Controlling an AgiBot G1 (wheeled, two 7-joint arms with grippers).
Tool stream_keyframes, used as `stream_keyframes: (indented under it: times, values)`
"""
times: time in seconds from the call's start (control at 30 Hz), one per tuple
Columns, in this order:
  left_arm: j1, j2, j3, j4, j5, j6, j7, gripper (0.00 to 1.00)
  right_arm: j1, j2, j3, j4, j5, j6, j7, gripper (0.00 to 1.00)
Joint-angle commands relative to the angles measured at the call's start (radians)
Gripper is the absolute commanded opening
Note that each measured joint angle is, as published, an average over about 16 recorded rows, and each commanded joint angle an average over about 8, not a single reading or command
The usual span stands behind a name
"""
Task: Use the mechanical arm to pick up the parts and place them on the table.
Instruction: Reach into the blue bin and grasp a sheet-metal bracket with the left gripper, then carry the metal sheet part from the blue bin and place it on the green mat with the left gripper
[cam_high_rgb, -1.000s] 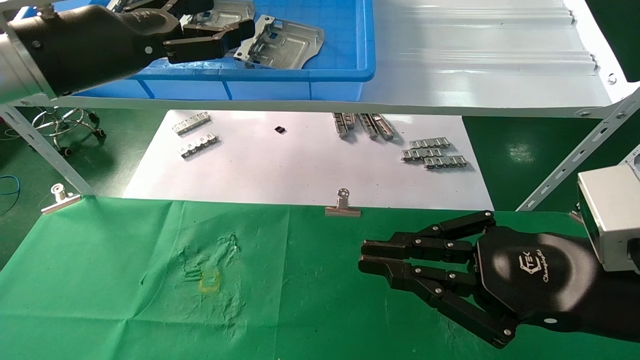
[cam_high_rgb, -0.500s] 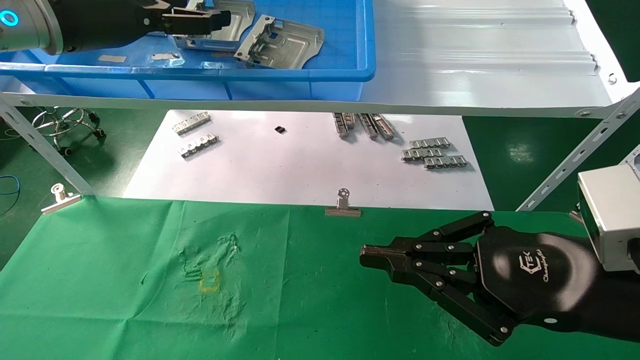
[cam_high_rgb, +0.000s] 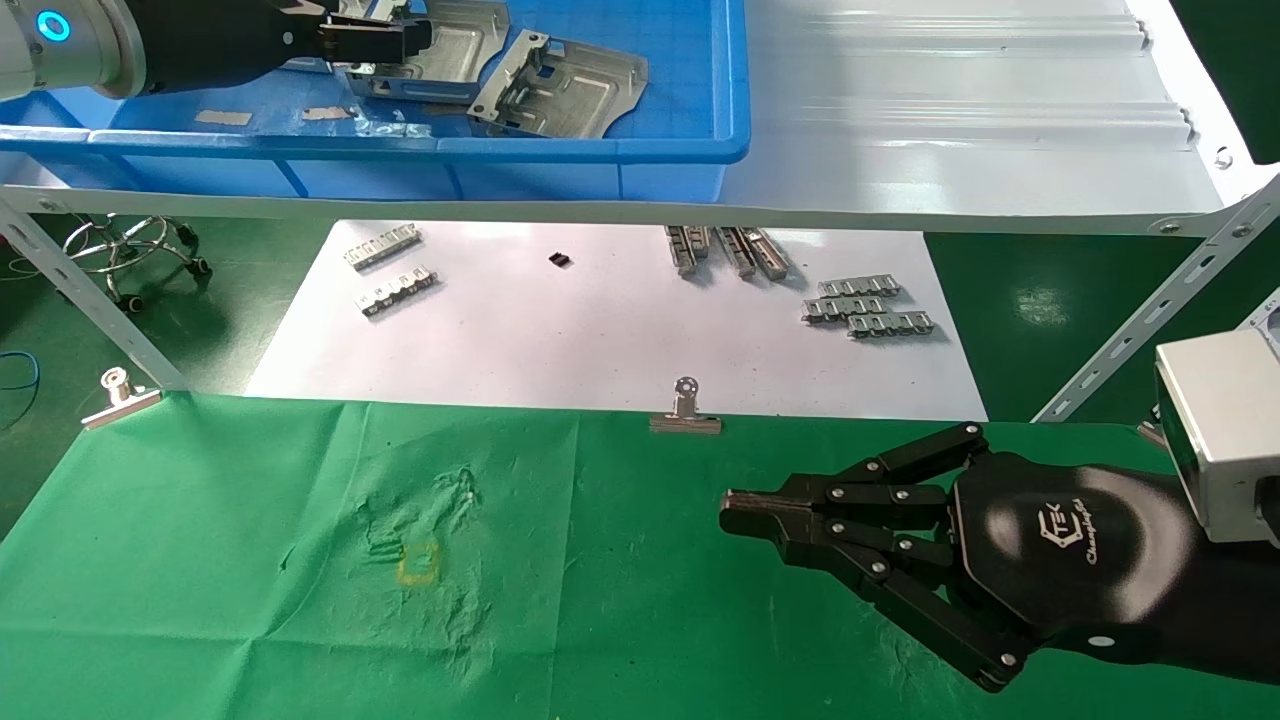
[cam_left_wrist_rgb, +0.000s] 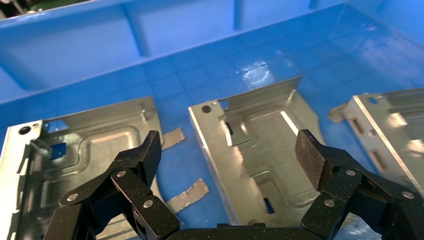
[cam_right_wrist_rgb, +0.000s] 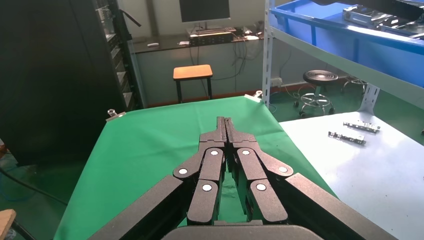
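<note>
Blue bin (cam_high_rgb: 640, 150) at eleven o'clock holds parts (cam_left_wrist_rgb: 260, 150); the left gripper (cam_left_wrist_rgb: 227, 150) hovers spread above one. The right gripper (cam_high_rgb: 735, 515), pinched empty, rests at four o'clock over the table (cam_high_rgb: 250, 560).

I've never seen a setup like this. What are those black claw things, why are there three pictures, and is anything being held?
The claws are a robot's two grippers, one on each arm. The wide picture comes from a camera on its head; the other two come from cameras on its wrists, looking out along the fingers.

The left gripper reaches into a blue bin on a metal shelf. Its fingers are spread open above a silver part; more parts lie beside it. Nothing is held yet.

The right gripper is parked over the green table, fingers shut and empty.

Past the table, small metal strips lie on a white sheet. Silver clips sit on the cloth's edge.
</note>
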Motion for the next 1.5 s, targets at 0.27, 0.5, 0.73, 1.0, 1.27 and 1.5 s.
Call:
stream_keyframes:
  times: [0.27, 0.5, 0.73, 1.0, 1.27, 1.5]
  values:
    - [-0.015, 0.026, 0.005, 0.05, 0.009, -0.021, 0.022, 0.0, 0.0, 0.0, 0.0, 0.0, 0.0, 0.0, 0.0, 0.0]
    - [-0.017, 0.037, 0.009, 0.072, 0.015, -0.036, 0.04, 0.0, 0.0, 0.0, 0.0, 0.0, 0.0, 0.0, 0.0, 0.0]
    - [-0.017, 0.044, 0.009, 0.088, 0.016, -0.052, 0.05, 0.0, 0.0, 0.0, 0.0, 0.0, 0.0, 0.0, 0.0, 0.0]
    - [-0.021, 0.047, 0.011, 0.098, 0.019, -0.059, 0.061, 0.0, 0.0, 0.0, 0.0, 0.0, 0.0, 0.0, 0.0, 0.0]
    - [-0.026, 0.045, 0.01, 0.105, 0.018, -0.062, 0.066, 0.0, 0.0, 0.0, 0.0, 0.0, 0.0, 0.0, 0.0, 0.0]
    - [-0.033, 0.038, -0.001, 0.102, 0.001, -0.068, 0.072, 0.0, 0.0, 0.0, 0.0, 0.0, 0.0, 0.0, 0.0, 0.0]
